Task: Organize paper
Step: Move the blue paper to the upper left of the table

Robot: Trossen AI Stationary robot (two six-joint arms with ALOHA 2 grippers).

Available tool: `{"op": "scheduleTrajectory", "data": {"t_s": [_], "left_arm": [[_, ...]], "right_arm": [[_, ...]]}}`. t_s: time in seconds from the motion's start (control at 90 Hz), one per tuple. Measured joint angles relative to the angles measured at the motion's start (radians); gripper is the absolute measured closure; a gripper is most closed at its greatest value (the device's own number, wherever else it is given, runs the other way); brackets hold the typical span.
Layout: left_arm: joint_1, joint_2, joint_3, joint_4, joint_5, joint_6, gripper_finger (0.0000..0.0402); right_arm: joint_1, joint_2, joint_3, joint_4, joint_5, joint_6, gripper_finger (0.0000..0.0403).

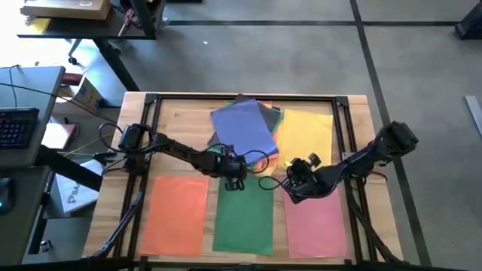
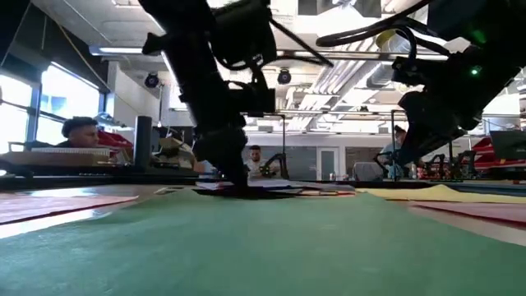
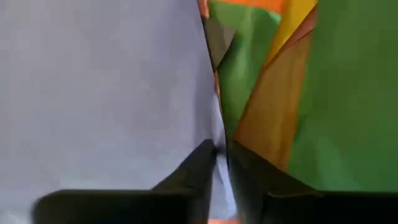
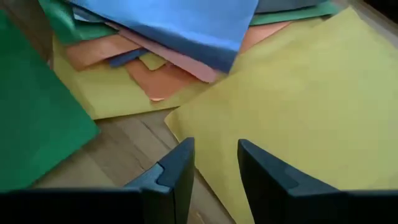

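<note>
Left gripper, fingers pinching the blue sheet's near edge at the mixed pile's 6 o'clock, should draw it low and flat — right gripper, fingers spread, waits at the yellow sheet's 6 o'clock.

Grey concrete floor with dark seam lines. Wooden table with black frame rails. Desk with keyboard at left, cardboard box on another desk. Low view: bright windows left, ceiling ducts, people seated behind.
</note>
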Motion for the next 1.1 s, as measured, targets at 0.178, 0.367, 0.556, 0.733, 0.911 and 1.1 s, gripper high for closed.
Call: {"op": "scheduleTrajectory", "data": {"t_s": [0.178,0.367,0.556,0.733,0.911,1.1], "left_arm": [[-0.008,-0.011,0.001,-0.034,-0.044,0.048,0.0256],[-0.012,-0.004,-0.002,-0.101,-0.063,0.032,0.0240],[0.022,0.000,-0.029,-0.080,0.027,0.003,0.0300],[0.024,-0.007,-0.027,-0.085,0.048,0.013,0.0389],[0.019,-0.042,0.006,-0.114,-0.009,0.030,0.0389],[0.018,-0.106,0.032,-0.161,-0.021,0.032,0.0400]], "right_arm": [[0.000,0.000,0.000,-0.002,0.003,0.000,0.0295],[0.000,0.000,0.000,-0.002,0.015,0.000,0.0295],[0.000,0.000,0.000,-0.001,0.017,0.000,0.0295],[0.000,0.000,0.000,0.001,0.017,0.000,0.0295],[0.000,0.000,0.000,0.001,0.017,0.000,0.0295],[0.000,0.000,0.000,0.001,0.017,0.000,0.0295]]}}
